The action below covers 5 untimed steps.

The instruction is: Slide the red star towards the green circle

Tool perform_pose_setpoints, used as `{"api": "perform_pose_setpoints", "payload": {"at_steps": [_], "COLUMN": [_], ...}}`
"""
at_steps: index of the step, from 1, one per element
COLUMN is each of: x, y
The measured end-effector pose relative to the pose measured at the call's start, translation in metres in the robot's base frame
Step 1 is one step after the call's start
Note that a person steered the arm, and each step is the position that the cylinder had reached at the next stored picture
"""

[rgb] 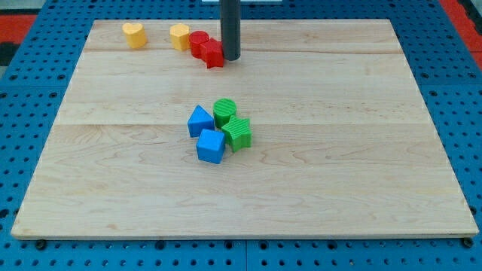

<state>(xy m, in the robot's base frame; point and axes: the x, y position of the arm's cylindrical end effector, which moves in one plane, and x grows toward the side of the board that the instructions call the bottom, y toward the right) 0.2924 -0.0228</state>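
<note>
The red star (213, 54) lies near the view's top, left of centre, touching a red round block (198, 41) on its upper left. My tip (230, 58) stands right against the star's right side. The green circle (224, 111) lies near the board's middle, well below the star. It sits in a tight cluster with a green star-like block (238, 133), a blue triangular block (199, 121) and a blue cube (211, 146).
A yellow block (180, 36) touches the red round block on its left. A yellow heart (134, 35) lies further left near the top edge. The wooden board (361, 150) rests on a blue pegboard.
</note>
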Motion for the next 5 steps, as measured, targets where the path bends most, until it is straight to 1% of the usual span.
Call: {"api": "perform_pose_setpoints", "payload": {"at_steps": [1, 2, 3, 4, 5], "x": [-0.018, -0.066, -0.070, -0.038, -0.025], "y": [0.017, -0.005, -0.025, -0.025, -0.036]}}
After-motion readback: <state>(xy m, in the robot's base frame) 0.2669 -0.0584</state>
